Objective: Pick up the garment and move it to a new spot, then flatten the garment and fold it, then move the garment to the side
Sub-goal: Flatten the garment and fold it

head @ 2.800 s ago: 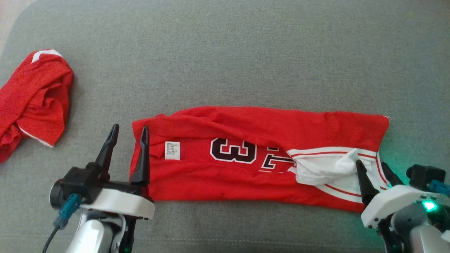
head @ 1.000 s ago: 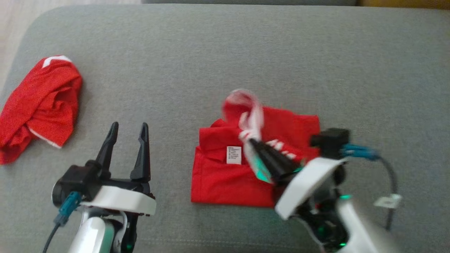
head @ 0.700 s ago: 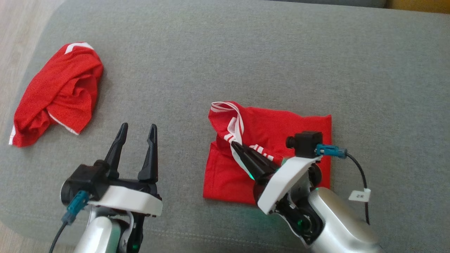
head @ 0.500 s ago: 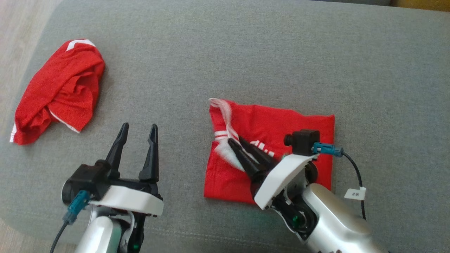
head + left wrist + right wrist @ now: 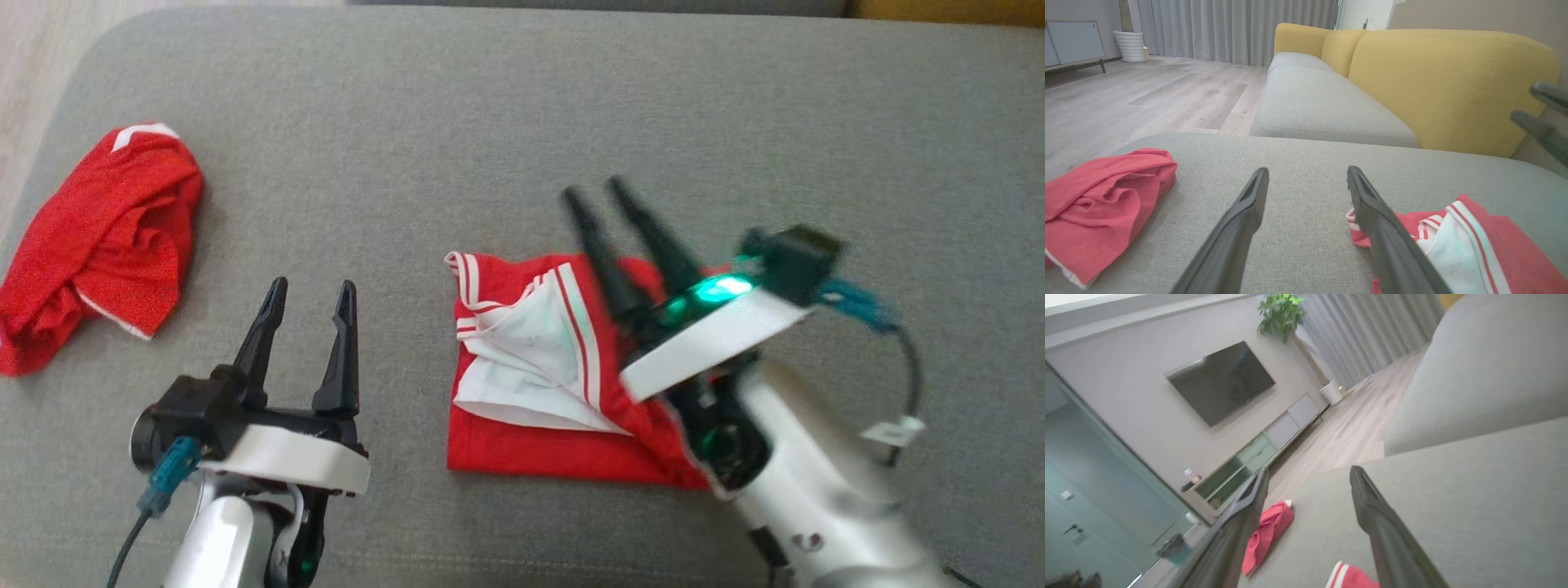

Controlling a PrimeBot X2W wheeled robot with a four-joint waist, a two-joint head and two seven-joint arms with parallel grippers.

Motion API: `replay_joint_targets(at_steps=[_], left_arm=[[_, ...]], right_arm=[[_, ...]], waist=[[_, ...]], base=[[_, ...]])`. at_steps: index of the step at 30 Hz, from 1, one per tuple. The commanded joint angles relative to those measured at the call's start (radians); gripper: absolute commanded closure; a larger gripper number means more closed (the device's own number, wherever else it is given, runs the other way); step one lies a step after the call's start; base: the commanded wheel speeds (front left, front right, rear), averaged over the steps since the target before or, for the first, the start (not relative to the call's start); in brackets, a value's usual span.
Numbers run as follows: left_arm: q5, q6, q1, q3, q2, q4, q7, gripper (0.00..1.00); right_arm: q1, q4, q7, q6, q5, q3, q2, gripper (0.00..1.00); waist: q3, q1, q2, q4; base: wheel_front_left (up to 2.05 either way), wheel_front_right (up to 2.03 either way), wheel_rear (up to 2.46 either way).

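Note:
The red jersey (image 5: 539, 371) lies folded into a small rectangle on the grey cushion, its white, red-striped inner side turned up on top; its striped edge also shows in the left wrist view (image 5: 1457, 241) and a corner in the right wrist view (image 5: 1349, 577). My right gripper (image 5: 592, 194) is open, raised over the jersey's far right part, holding nothing. My left gripper (image 5: 312, 287) stands open to the left of the jersey, apart from it, above bare cushion.
A second red garment (image 5: 90, 245) lies crumpled at the cushion's far left edge, also seen as the crumpled garment (image 5: 1102, 204) on the left. The grey cushion (image 5: 522, 106) stretches wide beyond the jersey. A yellow sofa back (image 5: 1437, 81) rises behind.
The right gripper carried the jersey's right end over to the left, folding it in half, then let go and lifted away open. The left gripper stayed put. The camera shifted.

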Motion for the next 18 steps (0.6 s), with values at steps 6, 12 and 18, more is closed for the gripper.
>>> replay_joint_targets(at_steps=[6, 12, 18], left_arm=[[0.01, 0.007, -0.003, 0.039, 0.027, -0.027, -0.011, 0.0], [0.009, 0.011, 0.009, 0.038, 0.04, -0.03, 0.001, 0.0], [0.008, 0.017, 0.024, 0.037, 0.054, -0.032, 0.016, 0.0]], right_arm=[[0.139, -0.167, 0.014, 0.007, -0.215, -0.296, -0.004, 0.0], [0.294, -0.306, 0.09, 0.007, -0.416, -0.51, -0.028, 0.0], [0.422, -0.437, 0.158, 0.007, -0.56, -0.614, -0.031, 0.0]], waist=[[-0.036, 0.0, -0.0001, -0.042], [-0.056, 0.0, -0.0001, -0.057], [-0.069, 0.0, -0.0001, -0.062]], base=[[0.0, 0.0, 0.0], [0.0, 0.0, 0.0], [0.0, 0.0, 0.0]])
